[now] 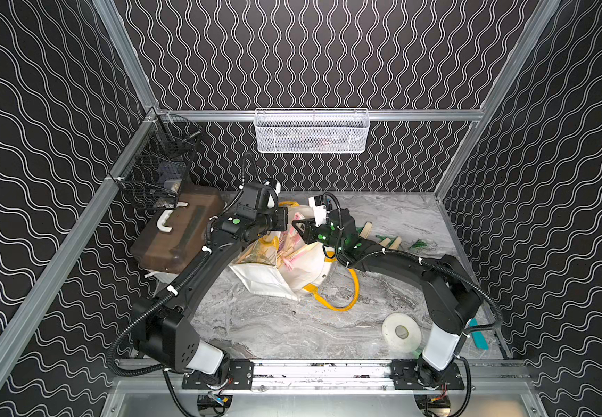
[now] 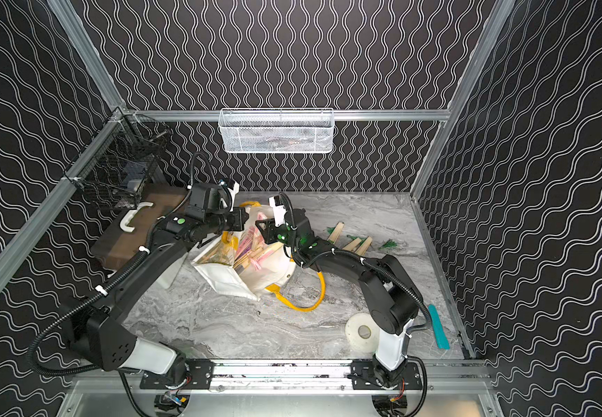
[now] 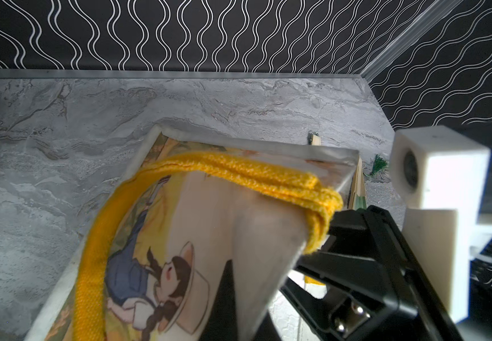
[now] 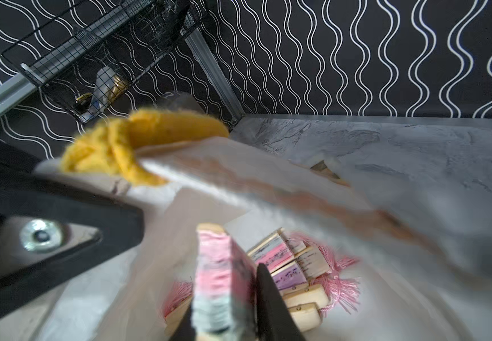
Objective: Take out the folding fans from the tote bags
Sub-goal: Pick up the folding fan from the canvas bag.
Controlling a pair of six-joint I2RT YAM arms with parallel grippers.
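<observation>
My left gripper (image 1: 284,221) is pressed shut on the cloth rim (image 3: 238,174), holding open the mouth of the white bag (image 1: 263,278). My right gripper (image 4: 227,295) has its jaws close on either side of a pink fan (image 4: 218,265) standing at that mouth, though I cannot tell whether they pinch it. The fan looks light, stiff along its bamboo ribs and easily crushed in the paper, so I would grip across the flat ribs. More fans (image 4: 292,271) with pink tassels lie bundled in the bag, and a few others (image 2: 335,231) lie out on the table (image 1: 292,325).
</observation>
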